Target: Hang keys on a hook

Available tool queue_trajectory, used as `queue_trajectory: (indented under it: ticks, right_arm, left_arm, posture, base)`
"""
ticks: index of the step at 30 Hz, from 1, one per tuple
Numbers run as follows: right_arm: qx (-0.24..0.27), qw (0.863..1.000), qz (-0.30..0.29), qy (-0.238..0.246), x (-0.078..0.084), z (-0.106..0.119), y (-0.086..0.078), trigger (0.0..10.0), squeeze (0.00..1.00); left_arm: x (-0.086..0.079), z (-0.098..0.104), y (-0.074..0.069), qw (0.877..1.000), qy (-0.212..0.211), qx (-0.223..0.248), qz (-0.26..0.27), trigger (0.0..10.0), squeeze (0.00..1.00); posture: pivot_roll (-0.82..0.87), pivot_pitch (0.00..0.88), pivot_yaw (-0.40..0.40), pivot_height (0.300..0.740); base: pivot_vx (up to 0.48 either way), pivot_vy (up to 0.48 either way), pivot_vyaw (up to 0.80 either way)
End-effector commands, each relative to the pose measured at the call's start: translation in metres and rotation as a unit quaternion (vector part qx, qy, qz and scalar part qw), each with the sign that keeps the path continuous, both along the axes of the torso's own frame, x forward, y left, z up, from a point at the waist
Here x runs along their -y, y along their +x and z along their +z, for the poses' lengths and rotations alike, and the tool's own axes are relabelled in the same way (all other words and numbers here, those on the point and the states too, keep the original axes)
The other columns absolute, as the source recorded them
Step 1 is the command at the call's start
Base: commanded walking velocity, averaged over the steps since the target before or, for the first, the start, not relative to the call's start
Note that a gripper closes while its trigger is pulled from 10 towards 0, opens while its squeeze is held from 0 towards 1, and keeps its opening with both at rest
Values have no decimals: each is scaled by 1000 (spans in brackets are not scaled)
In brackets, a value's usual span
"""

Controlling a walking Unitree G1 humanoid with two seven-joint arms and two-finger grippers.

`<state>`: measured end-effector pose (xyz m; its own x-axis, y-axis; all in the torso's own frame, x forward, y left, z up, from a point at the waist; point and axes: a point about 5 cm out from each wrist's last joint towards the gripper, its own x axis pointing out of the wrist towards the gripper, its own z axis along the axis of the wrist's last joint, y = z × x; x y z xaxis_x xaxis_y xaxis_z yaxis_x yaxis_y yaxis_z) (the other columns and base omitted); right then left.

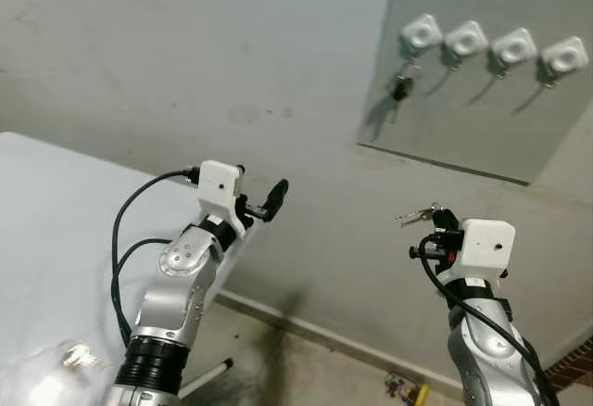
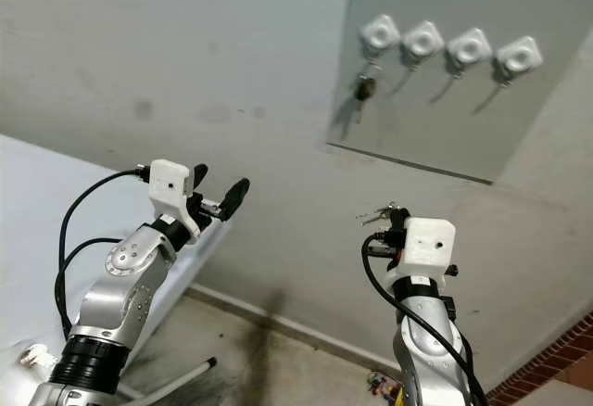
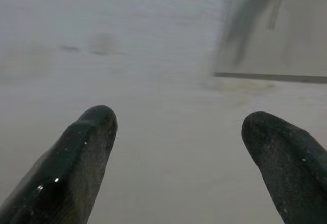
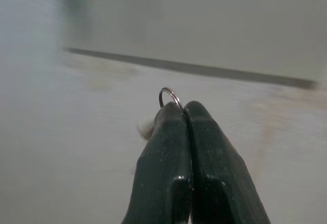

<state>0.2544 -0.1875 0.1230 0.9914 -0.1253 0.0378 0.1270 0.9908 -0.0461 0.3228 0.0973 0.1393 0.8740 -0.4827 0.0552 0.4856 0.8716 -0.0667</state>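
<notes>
Keys (image 1: 417,213) sit pinched in the right gripper (image 4: 183,109), whose fingers are pressed fully together; in the right wrist view only the top of the ring (image 4: 170,96) rises above the tips, and most of the rest is hidden behind them. In the head views the bunch juts toward 10 o'clock from the gripper, too small to count. At 12 o'clock from it a grey board (image 1: 482,146) on the wall carries four white hooks (image 1: 420,32), its upper edge cut off by the frame. A second, dark bunch (image 1: 402,87) hangs from the leftmost hook. The left gripper (image 1: 259,204) is raised at 9 o'clock of the right one, fingers (image 3: 76,157) spread wide and holding nothing. A white table (image 1: 46,239) lies at far left. No writing is readable anywhere.
</notes>
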Motion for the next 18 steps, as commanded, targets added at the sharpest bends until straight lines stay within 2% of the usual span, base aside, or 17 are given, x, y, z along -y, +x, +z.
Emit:
queue_trajectory:
  ticks: [1,10,11,13,15,18]
  right_arm:
    - [8,1000,-3,2,-1,5,2,10000,0]
    - [4,1000,-4,-2,-1,4,2,10000,0]
    - [9,1000,-7,-3,-1,4,1,10000,0]
    - [11,1000,-4,-3,-2,4,1,10000,0]
    - [9,1000,4,-4,-4,4,1,10000,0]
    - [10,1000,11,1,-7,4,1,10000,0]
  left_arm:
    - [0,7,2,1000,16,17,-3,10000,0]
    - [2,7,1,1000,15,18,-9,10000,0]
    - [3,6,-1,1000,-11,14,-12,10000,0]
    - [4,7,-2,1000,-22,10,-15,10000,0]
    - [4,8,-2,1000,-8,21,-14,10000,0]
    - [2,10,-3,1000,-16,23,-12,10000,0]
  posture:
    - [-48,0,-8,740]
    - [-50,0,-9,740]
    - [-50,0,-9,740]
    - [-49,0,-10,740]
    - [-48,0,-9,740]
    - [-45,0,-10,740]
  base:
    - [431,0,-750]
    - [427,0,-729]
    - [0,0,0]
    - [0,0,0]
    - [0,0,0]
    - [0,0,0]
